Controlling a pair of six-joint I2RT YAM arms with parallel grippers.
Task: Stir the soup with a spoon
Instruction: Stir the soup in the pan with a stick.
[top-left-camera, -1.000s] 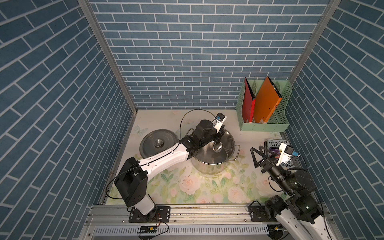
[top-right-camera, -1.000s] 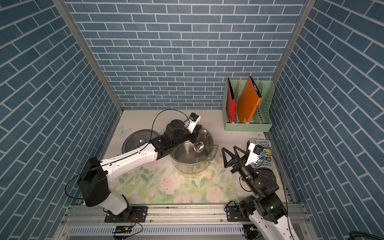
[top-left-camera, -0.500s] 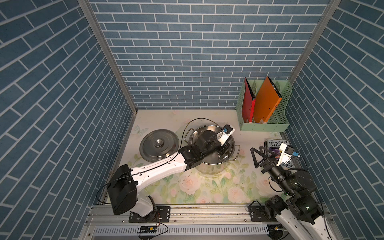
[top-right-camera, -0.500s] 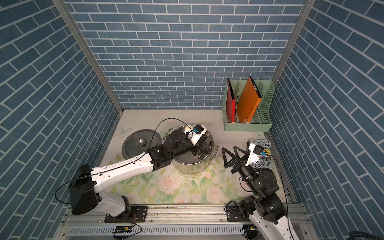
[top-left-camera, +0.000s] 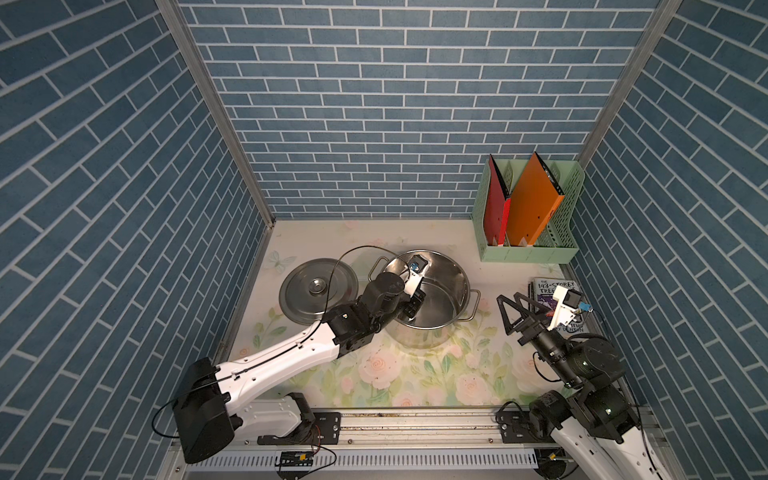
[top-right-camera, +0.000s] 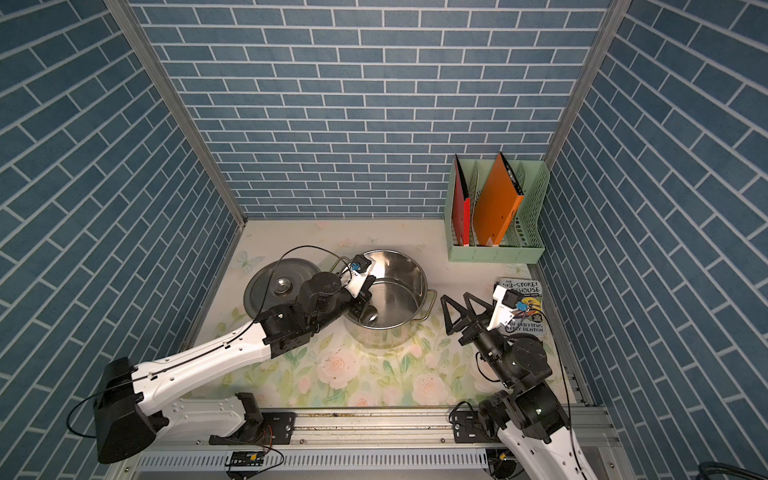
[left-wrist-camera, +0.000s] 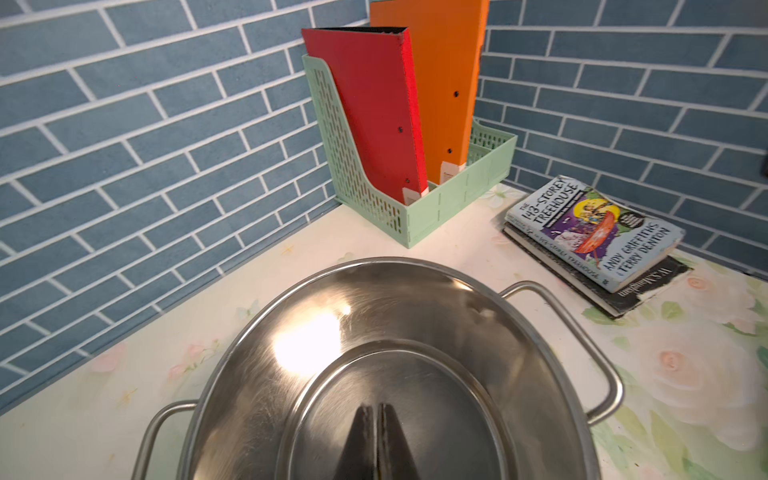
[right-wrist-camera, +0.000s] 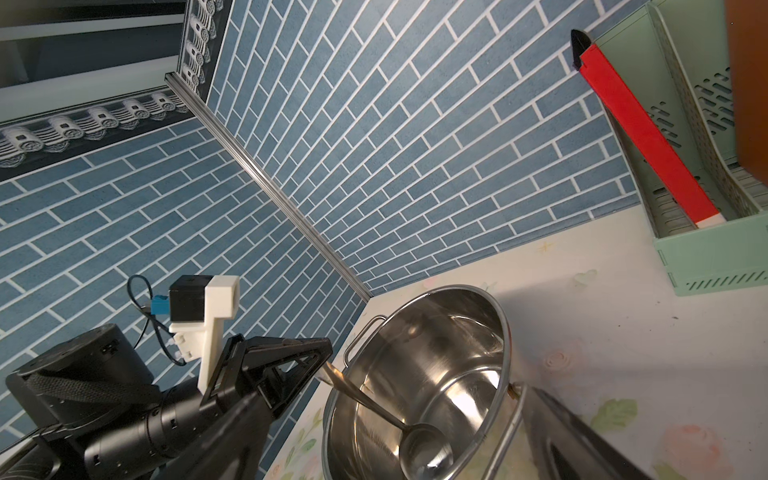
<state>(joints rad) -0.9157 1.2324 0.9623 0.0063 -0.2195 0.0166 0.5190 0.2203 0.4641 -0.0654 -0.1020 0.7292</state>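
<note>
The spoon (right-wrist-camera: 376, 409) is in your left hand (right-wrist-camera: 326, 359), its handle pinched between fingers closed tight on it. From that hand's tips it slants down and away, and its bowl sits low at the floor of the pot (right-wrist-camera: 457, 353), close to the wall nearest the hand. Your left hand has its tips above the rim of the pot. On its own wrist camera you see the two fingers (left-wrist-camera: 361, 440) pressed together with the pot floor just beyond them, but the spoon itself doesn't show there.

Your right hand (top-left-camera: 508, 297) hangs wide open with nothing in it, over the table (top-left-camera: 374, 237), apart from the pot and off its side handle. Just behind that hand a stack of books (left-wrist-camera: 594, 232) lies flat. Farther back, a green file rack (top-left-camera: 528, 251) holds a red folder and an orange one. The lid (top-left-camera: 318, 289) lies knob up beside the pot, on the side of your left hand away from the right one.
</note>
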